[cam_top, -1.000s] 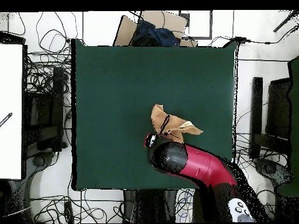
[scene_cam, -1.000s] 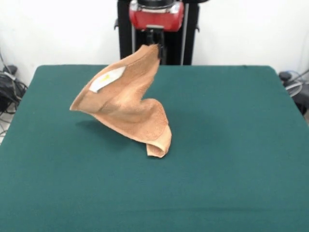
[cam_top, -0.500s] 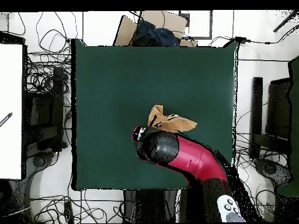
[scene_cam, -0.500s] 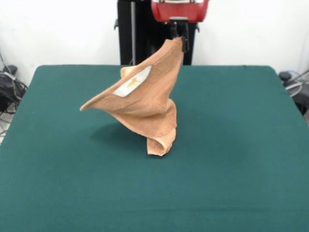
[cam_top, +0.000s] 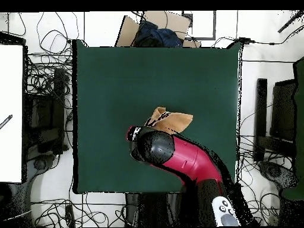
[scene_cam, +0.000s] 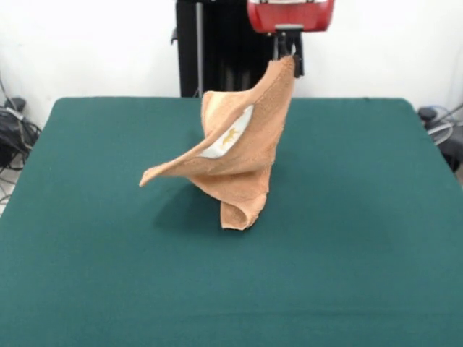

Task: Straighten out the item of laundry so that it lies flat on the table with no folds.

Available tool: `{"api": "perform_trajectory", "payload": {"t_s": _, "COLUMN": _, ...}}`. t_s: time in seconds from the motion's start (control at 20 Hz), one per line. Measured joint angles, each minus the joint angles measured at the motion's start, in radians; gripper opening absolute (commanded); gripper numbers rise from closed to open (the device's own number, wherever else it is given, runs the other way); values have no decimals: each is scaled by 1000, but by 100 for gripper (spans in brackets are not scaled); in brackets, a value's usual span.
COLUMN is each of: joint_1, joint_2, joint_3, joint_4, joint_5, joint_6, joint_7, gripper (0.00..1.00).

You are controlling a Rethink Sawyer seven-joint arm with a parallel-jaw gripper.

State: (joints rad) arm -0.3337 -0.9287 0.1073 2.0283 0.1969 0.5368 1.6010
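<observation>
The peach-orange towel [scene_cam: 242, 155] hangs lifted by one corner over the dark green table [scene_cam: 362, 238]. Its lower folded end [scene_cam: 239, 213] still rests on the table near the middle. One free corner sticks out to the left in the air [scene_cam: 148, 177]. A white label [scene_cam: 228, 137] shows on the raised side. My gripper [scene_cam: 288, 56] is shut on the towel's top corner, high above the table's far side. In the overhead view the red arm [cam_top: 178, 157] covers the gripper, and part of the towel [cam_top: 172, 120] shows beside it.
Cables and dark boxes lie on the floor on both sides of the table [cam_top: 41, 107]. A cardboard box with dark cloth [cam_top: 154, 29] stands beyond the table's edge opposite the robot. A white board [cam_top: 10, 113] is at the left in the overhead view.
My gripper has moved to the right in the front view and slightly higher, dragging the towel's held corner with it. The towel's free corner swung right; the bottom fold stayed in place.
</observation>
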Motion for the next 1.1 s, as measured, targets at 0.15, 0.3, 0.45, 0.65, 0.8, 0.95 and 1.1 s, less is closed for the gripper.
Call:
{"api": "perform_trajectory", "payload": {"t_s": 0.15, "joint_1": 15, "joint_2": 0, "joint_3": -4, "joint_4": 0, "joint_5": 8, "joint_6": 0, "joint_7": 0, "gripper": 0}}
{"api": "perform_trajectory", "payload": {"t_s": 0.3, "joint_1": 44, "joint_2": 0, "joint_3": -9, "joint_4": 0, "joint_5": 21, "joint_6": 0, "joint_7": 0, "gripper": 0}}
{"api": "perform_trajectory", "payload": {"t_s": 0.45, "joint_1": 58, "joint_2": 0, "joint_3": -10, "joint_4": 0, "joint_5": 29, "joint_6": 0, "joint_7": 0, "gripper": 0}}
{"api": "perform_trajectory", "payload": {"t_s": 0.65, "joint_1": 93, "joint_2": 0, "joint_3": -19, "joint_4": 0, "joint_5": 54, "joint_6": 0, "joint_7": 0, "gripper": 0}}
{"api": "perform_trajectory", "payload": {"t_s": 0.8, "joint_1": 118, "joint_2": 0, "joint_3": -36, "joint_4": 0, "joint_5": 67, "joint_6": 0, "joint_7": 0, "gripper": 0}}
{"api": "perform_trajectory", "payload": {"t_s": 0.95, "joint_1": 144, "joint_2": 0, "joint_3": -48, "joint_4": 0, "joint_5": 81, "joint_6": 0, "joint_7": 0, "gripper": 0}}
{"api": "perform_trajectory", "payload": {"t_s": 1.1, "joint_1": 158, "joint_2": 1, "joint_3": -55, "joint_4": 0, "joint_5": 95, "joint_6": 0, "joint_7": 0, "gripper": 0}}
